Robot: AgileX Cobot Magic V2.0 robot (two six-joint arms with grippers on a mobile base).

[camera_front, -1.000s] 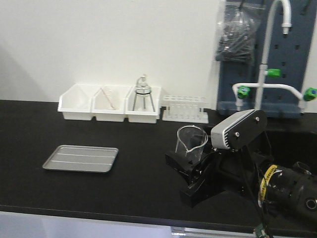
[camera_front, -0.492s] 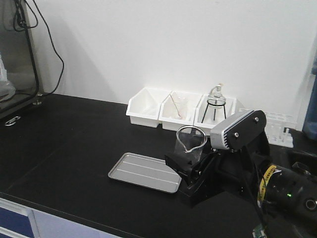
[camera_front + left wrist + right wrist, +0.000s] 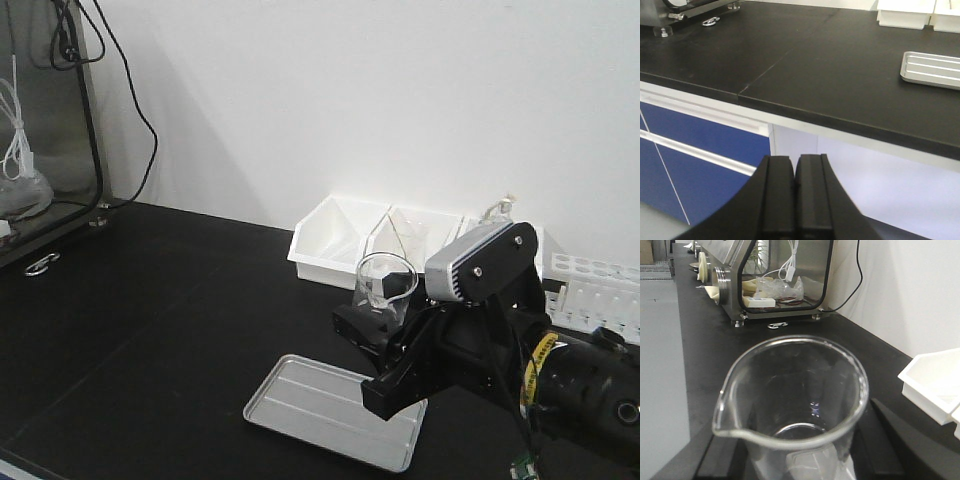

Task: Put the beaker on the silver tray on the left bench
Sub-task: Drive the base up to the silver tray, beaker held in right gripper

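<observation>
The small clear beaker (image 3: 386, 287) stands upright between the black fingers of my right gripper (image 3: 378, 340), which is shut on it above the left bench (image 3: 170, 310). The right wrist view looks down into the beaker (image 3: 790, 405), its pouring lip toward the lower left, with a finger (image 3: 892, 440) on its right side. The silver tray (image 3: 330, 408) lies flat on the bench, just below and in front of the gripper. My left gripper (image 3: 795, 160) is shut on nothing, low in front of the bench edge; the silver tray (image 3: 932, 70) shows up and to its right.
White plastic bins (image 3: 350, 243) line the wall behind the beaker, with a test tube rack (image 3: 600, 285) to their right. A steel-framed glass cabinet (image 3: 45, 150) with cables stands at the far left. Blue cupboard fronts (image 3: 695, 155) sit under the bench.
The front view has swung left along the bench. In that view, the tray, which has not moved, now shows not left of centre but closer, just under the right gripper. The beaker stays held in the right gripper.
</observation>
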